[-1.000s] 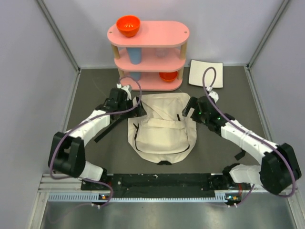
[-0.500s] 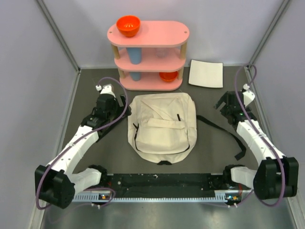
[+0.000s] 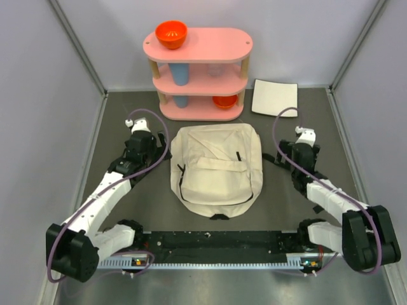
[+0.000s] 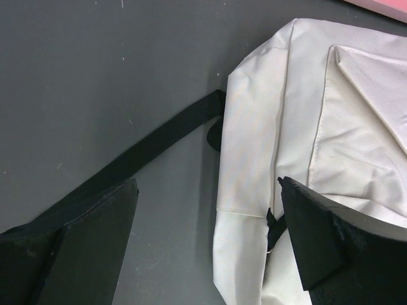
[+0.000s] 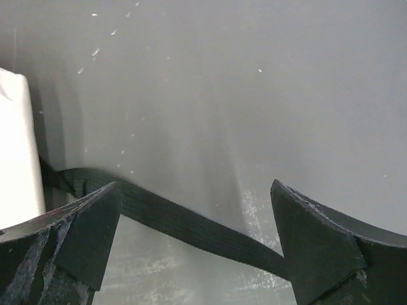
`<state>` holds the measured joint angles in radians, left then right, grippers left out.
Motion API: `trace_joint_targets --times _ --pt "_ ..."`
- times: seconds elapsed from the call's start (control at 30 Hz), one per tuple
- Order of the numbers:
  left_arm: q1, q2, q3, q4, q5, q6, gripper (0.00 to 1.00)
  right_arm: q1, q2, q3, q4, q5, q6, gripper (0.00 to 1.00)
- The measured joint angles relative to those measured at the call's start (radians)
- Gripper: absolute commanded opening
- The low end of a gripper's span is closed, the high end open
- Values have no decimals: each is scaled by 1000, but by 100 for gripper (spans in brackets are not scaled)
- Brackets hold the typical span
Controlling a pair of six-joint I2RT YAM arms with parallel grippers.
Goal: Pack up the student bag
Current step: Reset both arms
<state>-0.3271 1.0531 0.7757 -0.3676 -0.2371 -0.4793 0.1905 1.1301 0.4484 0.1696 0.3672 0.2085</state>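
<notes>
The student bag lies flat in the middle of the tabletop, its top toward the near edge. It looks soft, limp and probably light, so it would sag when lifted and is best pinched at a seam or the left strap; the zipper pull is too small to judge. The left gripper and the right gripper both have their jaws wide apart and empty, the right one over the right strap.

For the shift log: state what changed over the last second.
The left fingers and right fingers drew outward off the bottom corners of the student bag and hang open beside it. Its rumpled bottom now lies flat, a black strap trailing right. The shelf and white sheet stayed put.
</notes>
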Motion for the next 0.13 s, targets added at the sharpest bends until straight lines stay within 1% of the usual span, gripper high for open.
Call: trace_joint_targets --times 0.13 --pt "0 8 0 2 0 18 99 9 19 -99 196 27 -68 99"
